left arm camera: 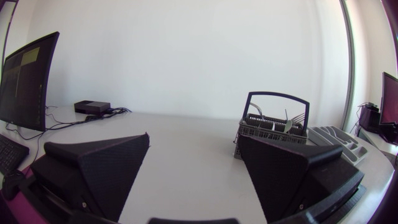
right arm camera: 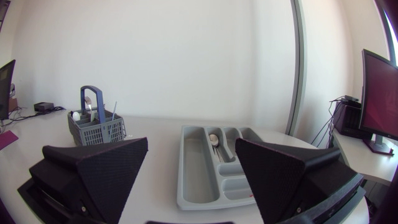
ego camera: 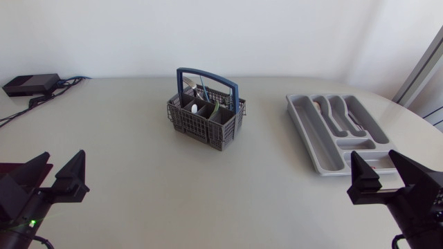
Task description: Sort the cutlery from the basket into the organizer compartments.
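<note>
The left arm (ego camera: 21,200) rests at the near left of the tabletop (ego camera: 138,180), its jaws spread wide with nothing between them; the right arm (ego camera: 415,200) rests at the near right, its jaws likewise spread and holding nothing. The grey cutlery basket (ego camera: 206,111) stands upright in the far middle, well ahead of both pairs of jaws, to the right of the left ones and to the left of the right ones; its long axis runs diagonally from far left to near right, with the blue handle (ego camera: 208,76) arching along it. Forks (left arm camera: 295,119) stand in it, tines up. The grey organizer (ego camera: 311,142) lies flat just ahead of the right jaws, its long compartments pointing away from them; a spoon (right arm camera: 213,140) lies lengthwise in one.
</note>
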Robot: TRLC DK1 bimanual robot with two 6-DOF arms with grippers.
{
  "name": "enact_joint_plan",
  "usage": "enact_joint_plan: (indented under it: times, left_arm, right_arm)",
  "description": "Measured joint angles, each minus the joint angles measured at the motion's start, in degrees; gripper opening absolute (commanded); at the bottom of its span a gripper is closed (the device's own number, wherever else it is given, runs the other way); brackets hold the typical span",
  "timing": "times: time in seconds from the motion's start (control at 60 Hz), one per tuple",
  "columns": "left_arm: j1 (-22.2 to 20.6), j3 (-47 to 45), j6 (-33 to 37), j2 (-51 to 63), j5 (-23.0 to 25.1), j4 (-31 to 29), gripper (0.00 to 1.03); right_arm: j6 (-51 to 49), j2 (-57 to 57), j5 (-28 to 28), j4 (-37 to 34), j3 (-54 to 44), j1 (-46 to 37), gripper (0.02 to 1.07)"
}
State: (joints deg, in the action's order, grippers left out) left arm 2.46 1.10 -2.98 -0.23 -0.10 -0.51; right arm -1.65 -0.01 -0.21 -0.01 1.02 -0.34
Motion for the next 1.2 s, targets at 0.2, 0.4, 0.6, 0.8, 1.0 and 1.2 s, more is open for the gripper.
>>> enact_joint_plan:
  times: [0.2, 0.4, 0.6, 0.8, 1.0, 1.2]
  left_arm:
    - [0.0, 0.0, 0.0, 0.0, 0.0, 0.0, 0.99]
    - [0.0, 0.0, 0.0, 0.0, 0.0, 0.0, 0.99]
    - [0.0, 0.1, 0.0, 0.0, -0.2, 0.6, 0.97]
    - [0.0, 3.2, 0.0, 3.3, -0.2, 0.6, 0.96]
    - [-2.3, 9.7, -0.1, 15.6, -0.3, 2.2, 0.96]
    - [-5.2, 20.0, 0.0, 32.7, -0.4, -3.5, 0.91]
  right_arm:
    - [0.0, 0.0, 0.0, 0.0, 0.0, 0.3, 1.03]
    - [0.0, 0.0, 0.0, 0.0, 0.0, 0.3, 1.03]
    - [0.0, 0.2, 0.0, 0.0, 0.1, 1.2, 1.03]
    - [0.0, 10.1, 0.0, 3.5, 4.1, 3.0, 1.03]
    - [0.0, 24.0, 0.0, 7.3, 11.4, 6.2, 1.03]
    - [0.0, 40.3, 0.1, 8.9, 17.8, 10.7, 1.02]
